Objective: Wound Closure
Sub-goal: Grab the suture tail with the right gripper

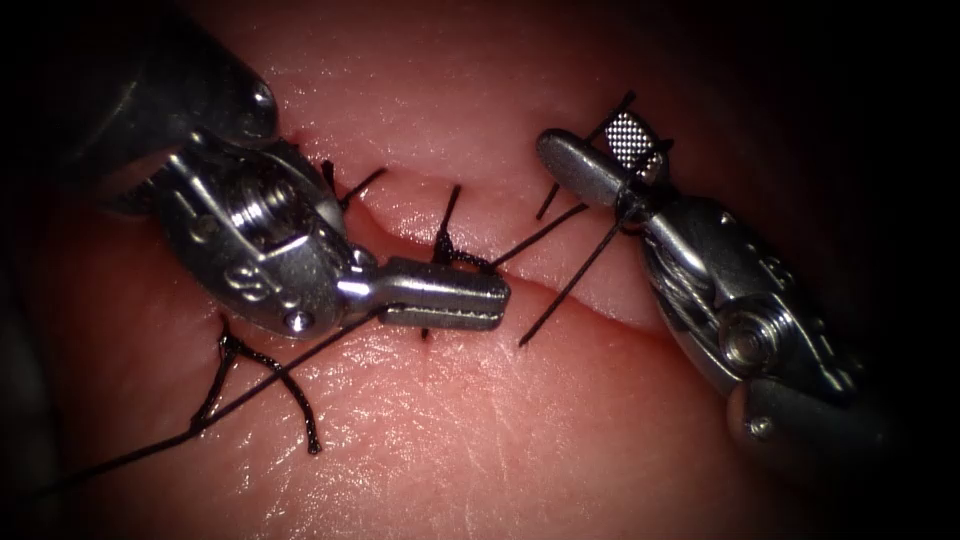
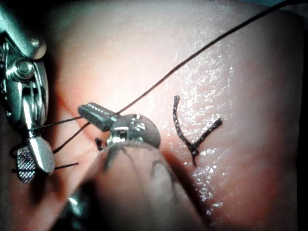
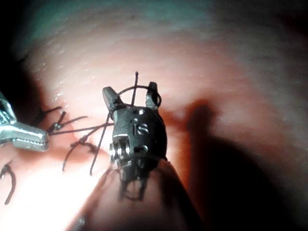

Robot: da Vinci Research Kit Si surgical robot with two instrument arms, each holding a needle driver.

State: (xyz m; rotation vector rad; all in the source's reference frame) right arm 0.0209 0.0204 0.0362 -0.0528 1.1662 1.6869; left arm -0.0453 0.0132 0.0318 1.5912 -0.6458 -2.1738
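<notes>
The cut [image 1: 600, 305] runs across the tissue [image 1: 520, 440] from upper left to lower right. My left tool [image 1: 498, 298] lies over the cut with its jaws shut on the thread [image 1: 250, 385] beside a knot [image 1: 452, 256]; the long strand trails away to the lower left. In the left wrist view the same jaws [image 2: 83, 109] pinch this strand [image 2: 192, 57]. My right tool [image 1: 582, 135] hovers over the cut's right part with its jaws open, and thread [image 1: 570, 285] crosses between them. The right wrist view shows a thread loop [image 3: 132, 89] spanning those open jaws.
Tied stitches with short cut ends [image 1: 352, 186] stand along the cut behind the left tool. A loose knotted piece of thread [image 1: 265, 375] lies on the tissue at the lower left, also in the left wrist view [image 2: 192, 142]. The left tool's wrist [image 1: 255, 240] covers the cut's left end.
</notes>
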